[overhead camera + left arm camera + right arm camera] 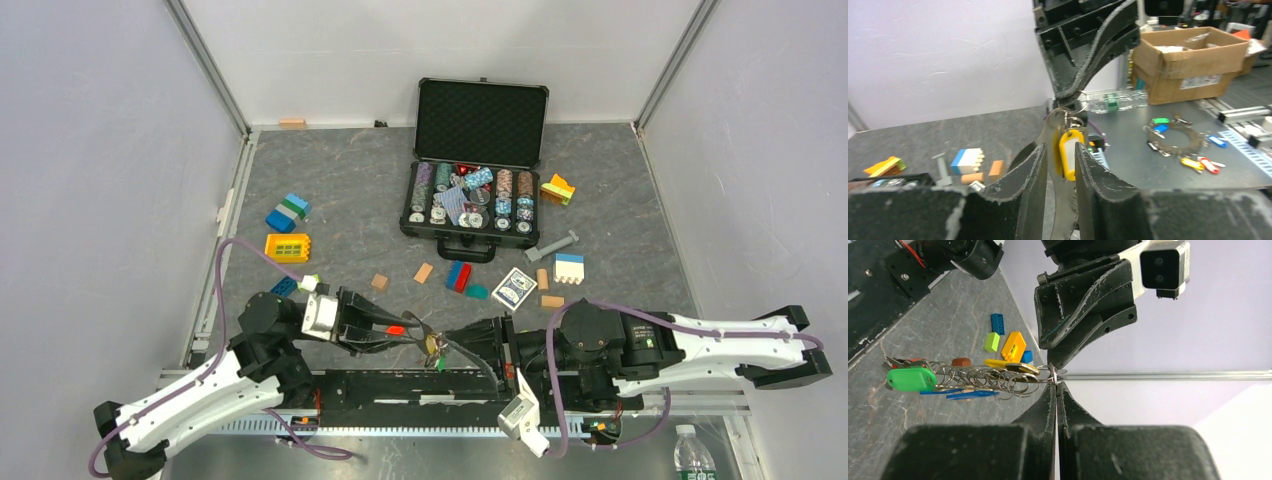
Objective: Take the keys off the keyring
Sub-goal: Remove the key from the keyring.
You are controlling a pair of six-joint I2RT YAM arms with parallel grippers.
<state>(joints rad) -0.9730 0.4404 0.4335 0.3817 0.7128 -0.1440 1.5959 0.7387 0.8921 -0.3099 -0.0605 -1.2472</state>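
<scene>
The bunch of keys [432, 345] hangs in the air between my two grippers, near the table's front edge. My right gripper [1055, 385] is shut on the thin keyring [1054, 374], pinching it at the fingertips. A string of wire rings [983, 377] trails left from it, with a green tag [910, 379], blue keys [958, 392] and a yellow key [1013, 365]. My left gripper [1060, 160] has its jaws narrowly apart around a yellow key tag [1070, 155]. A thin gap shows beside its left finger [1033, 175]. The right gripper [1068, 95] faces it.
An open black poker chip case [475, 195] stands at the back centre. Coloured blocks [288, 247] lie at the left and a card deck [514, 288] lies mid-table. Off the table are a cardboard box [1188, 60] and loose coloured keys [1173, 137] on a metal bench.
</scene>
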